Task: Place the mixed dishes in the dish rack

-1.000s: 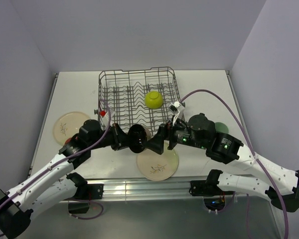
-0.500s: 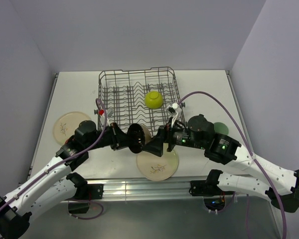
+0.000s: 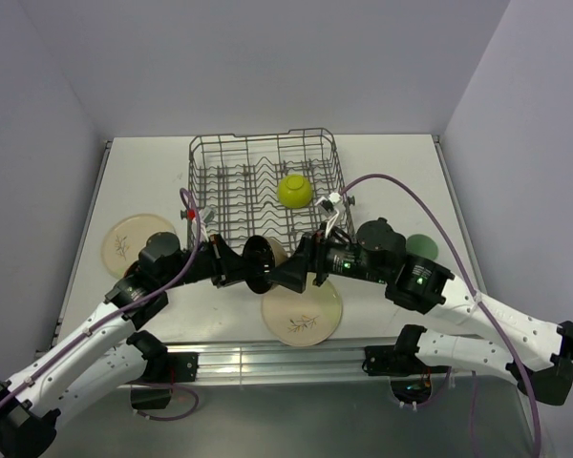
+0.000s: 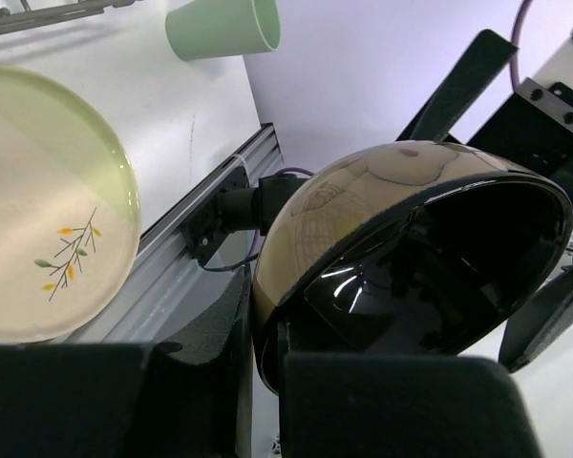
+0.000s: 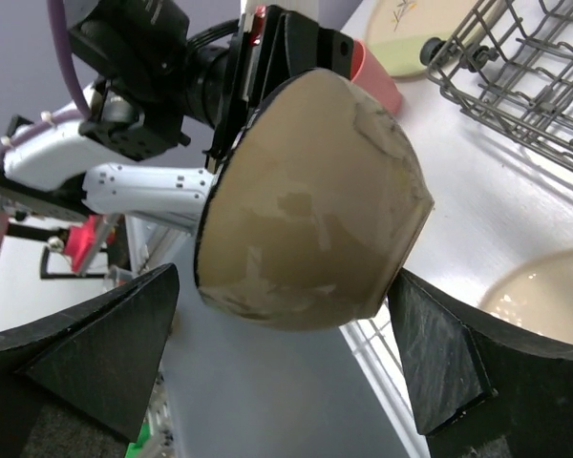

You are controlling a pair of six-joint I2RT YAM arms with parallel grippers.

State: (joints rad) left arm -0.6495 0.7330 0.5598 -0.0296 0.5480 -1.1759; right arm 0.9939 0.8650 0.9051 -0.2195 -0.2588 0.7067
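Right wrist view: the black bowl (image 5: pixel 310 205), clamped at its rim by the left gripper (image 5: pixel 258 72), hangs bottom-first between the right gripper's (image 5: pixel 282 324) wide-spread fingers, with the dish rack (image 5: pixel 525 86) just beyond.

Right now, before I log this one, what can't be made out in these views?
- Coral-pink cup: top view, mostly under the left arm; right wrist shows only a sliver behind the black bowl.
- Mint-green cup: top view, partly covered by the right arm.
- Right gripper: right wrist, open fingers flank the bowl; whether they touch it is unclear.
- Green-rimmed sprig plate: left wrist, cut off by the left edge.
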